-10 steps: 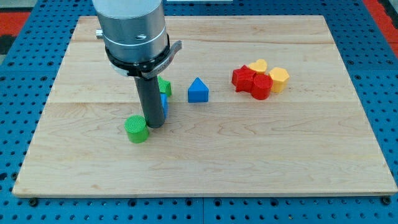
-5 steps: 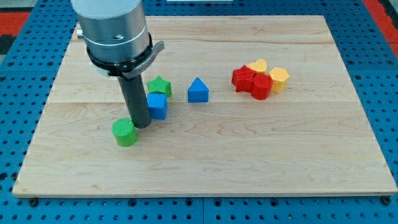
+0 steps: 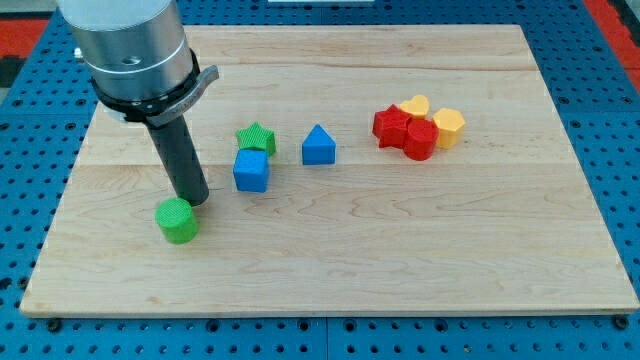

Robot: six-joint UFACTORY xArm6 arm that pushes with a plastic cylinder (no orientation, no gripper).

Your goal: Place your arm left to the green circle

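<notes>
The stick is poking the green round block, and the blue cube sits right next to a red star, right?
Not quite. In the camera view my tip does sit against the green cylinder, at its upper right edge. But the star beside the blue cube is a green star, not red. The red blocks are far off toward the view's right.

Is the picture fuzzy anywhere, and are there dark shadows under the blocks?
Camera view: sharp throughout, the wood grain of the board shows clearly; light is even, with only faint soft shadows beside the green circle and blue cube; my tip casts little shadow; no glare.
</notes>
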